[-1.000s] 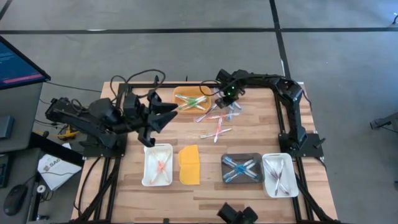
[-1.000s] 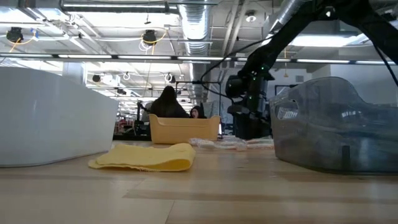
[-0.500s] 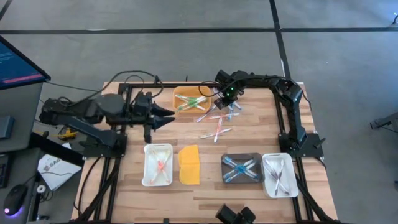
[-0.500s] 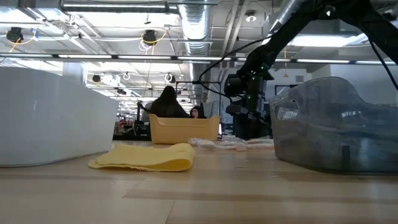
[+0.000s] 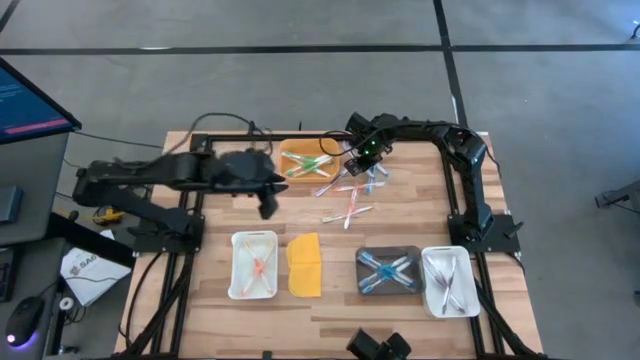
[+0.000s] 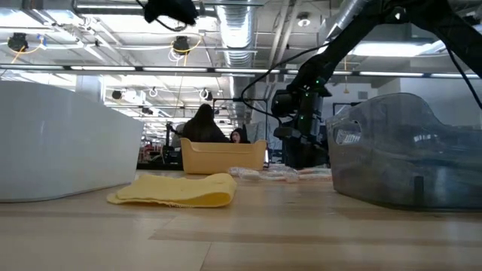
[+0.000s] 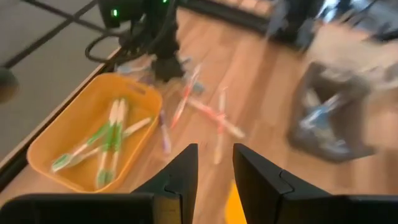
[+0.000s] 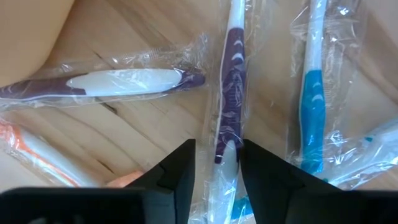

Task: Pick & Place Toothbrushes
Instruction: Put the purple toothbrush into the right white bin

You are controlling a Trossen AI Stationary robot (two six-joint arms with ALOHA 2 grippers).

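Observation:
Several wrapped toothbrushes (image 5: 348, 200) lie loose on the wooden table right of an orange tray (image 5: 286, 172) that holds green ones. My right gripper (image 8: 217, 146) points straight down into this pile (image 5: 366, 160). It is open, with one finger on each side of a purple-and-white toothbrush (image 8: 231, 81) that lies flat on the wood. My left gripper (image 5: 268, 205) hangs in the air left of the orange tray, tipped downward and open, with nothing between its fingers (image 7: 216, 149). My right gripper's fingers (image 8: 180, 174) stand across the purple toothbrush near its white end (image 8: 225, 163), close to the clear wrapper. I cannot tell whether they touch it. The toothbrush lies on the table.
Along the near side stand a white tray (image 5: 238, 280) with pink-orange toothbrushes, a folded yellow cloth (image 5: 305, 265), a grey tray (image 5: 362, 262) with blue ones and a second white tray (image 5: 430, 262) with pale ones. People sit in the room beyond the table (image 6: 203, 124).
My left arm has swung toward the table's far edge and stretched out toward the orange tray. Its gripper has tipped from about level to pointing downward and has sunk. My right gripper has kept still over the pile.

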